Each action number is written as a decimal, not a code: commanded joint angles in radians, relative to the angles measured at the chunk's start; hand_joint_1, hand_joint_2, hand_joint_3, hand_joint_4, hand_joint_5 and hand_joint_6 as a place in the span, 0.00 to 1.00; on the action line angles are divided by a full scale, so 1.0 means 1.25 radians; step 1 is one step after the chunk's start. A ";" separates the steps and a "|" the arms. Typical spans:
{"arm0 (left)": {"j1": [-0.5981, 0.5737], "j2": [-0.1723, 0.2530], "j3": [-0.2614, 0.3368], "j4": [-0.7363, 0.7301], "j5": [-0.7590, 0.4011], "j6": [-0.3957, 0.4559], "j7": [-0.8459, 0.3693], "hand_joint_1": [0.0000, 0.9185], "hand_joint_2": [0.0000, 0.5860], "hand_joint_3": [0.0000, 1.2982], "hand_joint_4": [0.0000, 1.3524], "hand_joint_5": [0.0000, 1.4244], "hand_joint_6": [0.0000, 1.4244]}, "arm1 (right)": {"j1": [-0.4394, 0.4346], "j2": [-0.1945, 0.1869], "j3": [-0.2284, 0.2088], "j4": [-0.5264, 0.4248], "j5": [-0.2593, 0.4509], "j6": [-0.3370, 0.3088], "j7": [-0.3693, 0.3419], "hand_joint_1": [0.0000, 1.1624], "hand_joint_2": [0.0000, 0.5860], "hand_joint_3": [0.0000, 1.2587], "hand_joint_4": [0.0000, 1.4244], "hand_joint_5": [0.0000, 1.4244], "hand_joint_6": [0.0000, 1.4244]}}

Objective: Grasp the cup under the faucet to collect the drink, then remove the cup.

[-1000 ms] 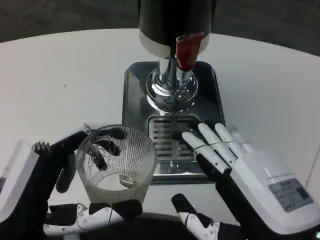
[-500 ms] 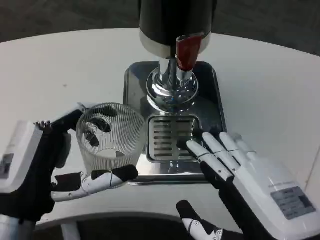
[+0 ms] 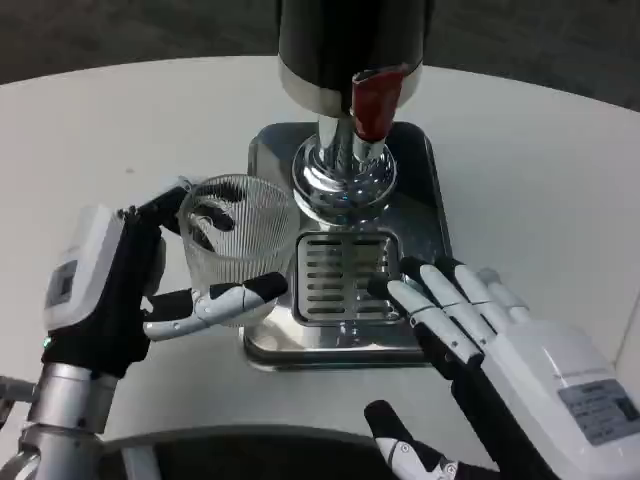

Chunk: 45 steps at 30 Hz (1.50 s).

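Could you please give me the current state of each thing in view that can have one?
cup: upright, looks empty, held by the left hand, left of the drip grate.
left hand: grips the cup.
right hand: holds nothing, fingers apart, tips at the grate's right edge.
faucet lever: red; no drink visibly flowing.
drip grate: nothing on it.

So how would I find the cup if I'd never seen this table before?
Look for the tall dark drink dispenser standing on a shiny metal tray in the middle of the white table. Just left of its slotted drain grate is the cup, held by the left hand. It is the see-through ribbed glass.
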 commanded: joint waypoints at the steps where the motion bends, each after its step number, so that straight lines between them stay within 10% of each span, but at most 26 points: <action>1: -0.071 0.011 -0.036 0.070 0.031 -0.023 0.069 0.56 0.20 0.72 0.79 0.89 0.98 | 0.016 0.010 -0.002 -0.012 -0.005 -0.002 -0.005 0.36 0.79 0.10 0.03 0.00 0.00; 26: -0.371 -0.048 -0.250 0.508 0.109 -0.017 0.291 0.57 0.20 0.72 0.79 0.89 0.98 | 0.033 0.055 0.004 -0.040 -0.042 -0.003 0.002 0.37 0.79 0.10 0.03 0.00 0.00; 45: -0.386 -0.047 -0.364 0.565 0.143 -0.014 0.370 0.58 0.18 0.72 0.79 0.89 0.95 | 0.044 0.073 -0.009 -0.054 -0.038 0.007 0.012 0.39 0.78 0.11 0.04 0.00 0.00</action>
